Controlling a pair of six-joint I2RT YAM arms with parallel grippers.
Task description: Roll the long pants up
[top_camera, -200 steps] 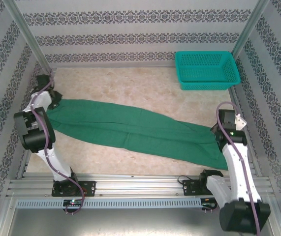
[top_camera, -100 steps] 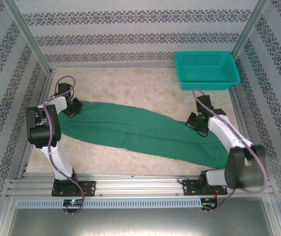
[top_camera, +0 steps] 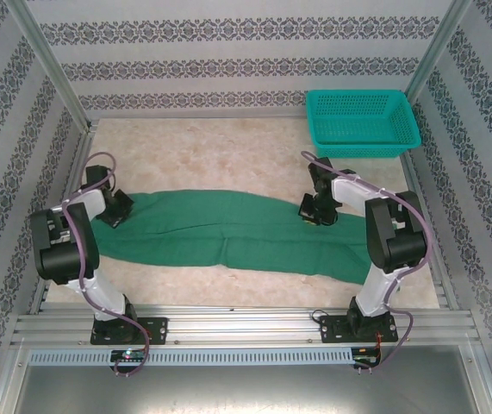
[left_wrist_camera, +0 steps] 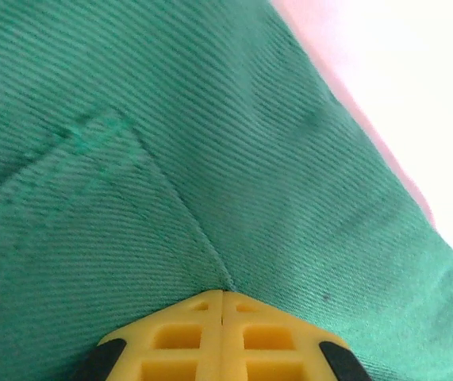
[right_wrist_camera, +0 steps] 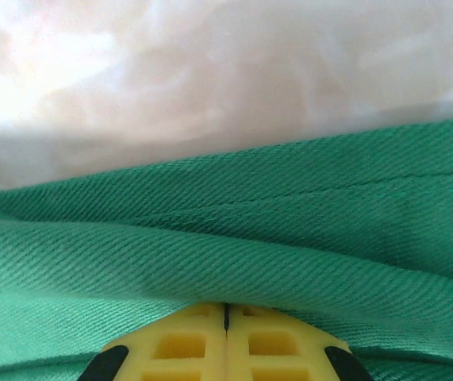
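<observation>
Two arms rise from the near edge of the pale speckled bench (top_camera: 211, 155), and both are down on the cloth! Stretched across the middle of the bench, from near the left edge almost to the right edge, lie the dark green soft cloth long pants (top_camera: 246, 231), flat and unrolled, the right end sagging toward the near right corner.

Over at the left end of the garment sits the left pincer (top_camera: 115, 210), close to the bench's left edge. From its wrist camera the yellow fingers (left_wrist_camera: 170, 341) are pressed tight together, a stitched seam of green twill running straight into the tips: clamped on the pants.

Right of the middle, the right pincer (top_camera: 314, 211) is planted on the far hem of the pants. Its yellow fingertips (right_wrist_camera: 186, 345) meet with no gap, a fold of green cloth bunched over them, nipped in.

Furthest back, a teal plastic mesh basket (top_camera: 362, 142) stands in the far right corner, well apart from the pants.
</observation>
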